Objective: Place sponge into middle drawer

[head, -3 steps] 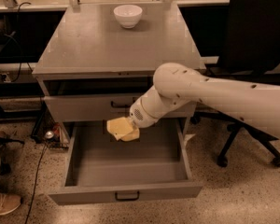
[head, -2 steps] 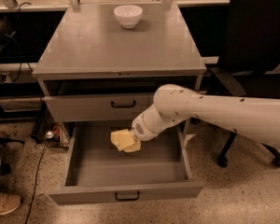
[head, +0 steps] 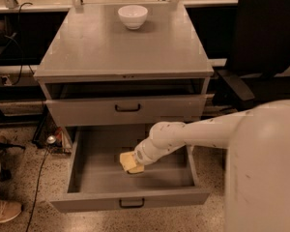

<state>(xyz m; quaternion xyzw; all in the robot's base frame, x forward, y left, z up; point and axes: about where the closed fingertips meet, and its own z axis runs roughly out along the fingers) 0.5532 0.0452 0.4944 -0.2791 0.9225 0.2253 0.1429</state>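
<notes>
The middle drawer [head: 99,173] is pulled wide open, with its black bar handle at the front. My gripper [head: 137,158] reaches down into it from the right and is shut on the pale yellow sponge [head: 128,163]. The sponge is low inside the drawer, near the middle of its floor; I cannot tell whether it touches the floor. My white arm [head: 203,132] crosses over the drawer's right side.
The handled drawer above [head: 128,110] is closed. A white bowl [head: 133,16] stands at the back of the cabinet top [head: 111,47]. A black office chair [head: 266,47] is to the right. A shoe [head: 2,210] and cables lie on the floor at the left.
My gripper has moved almost straight down with the sponge, from just under the upper drawer front to low inside the open middle drawer. My arm now fills the right foreground.
</notes>
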